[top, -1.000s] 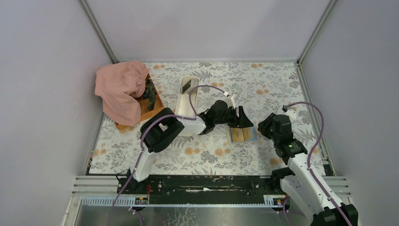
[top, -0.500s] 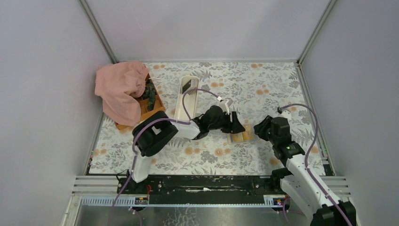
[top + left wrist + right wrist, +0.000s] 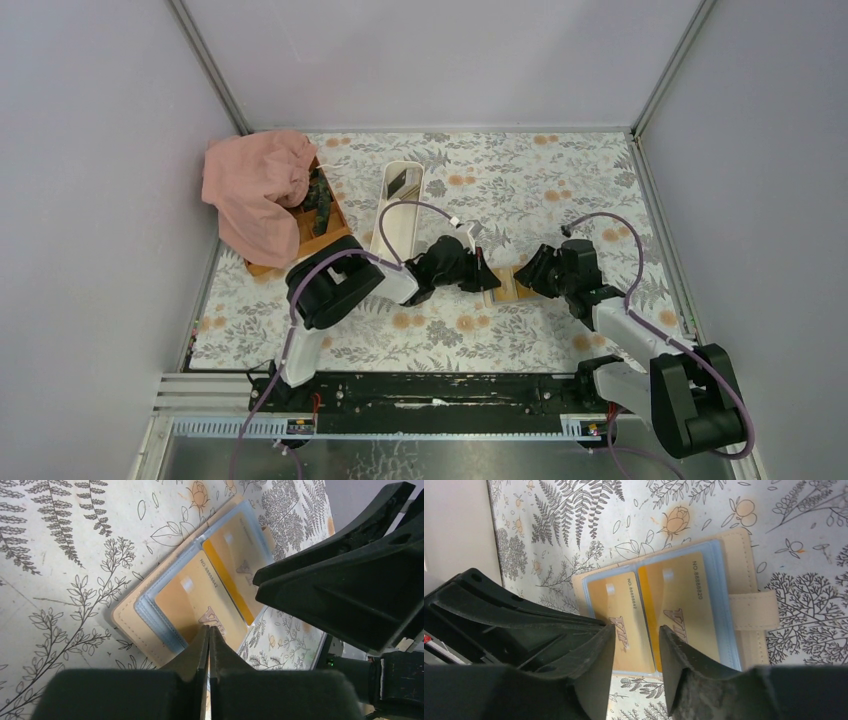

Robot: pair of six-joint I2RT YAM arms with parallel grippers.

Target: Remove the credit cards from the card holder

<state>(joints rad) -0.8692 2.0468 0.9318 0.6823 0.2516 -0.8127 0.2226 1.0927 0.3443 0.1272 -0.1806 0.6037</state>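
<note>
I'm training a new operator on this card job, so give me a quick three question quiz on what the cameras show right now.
1. True or false: the card holder lies closed.
2. How many gold cards show in its sleeves? A one, B two, C four.
3. Which are pressed together, the left fingers or the right fingers?
Key: 1 false, it lies open. 2 B. 3 the left; the right stand apart.
</note>
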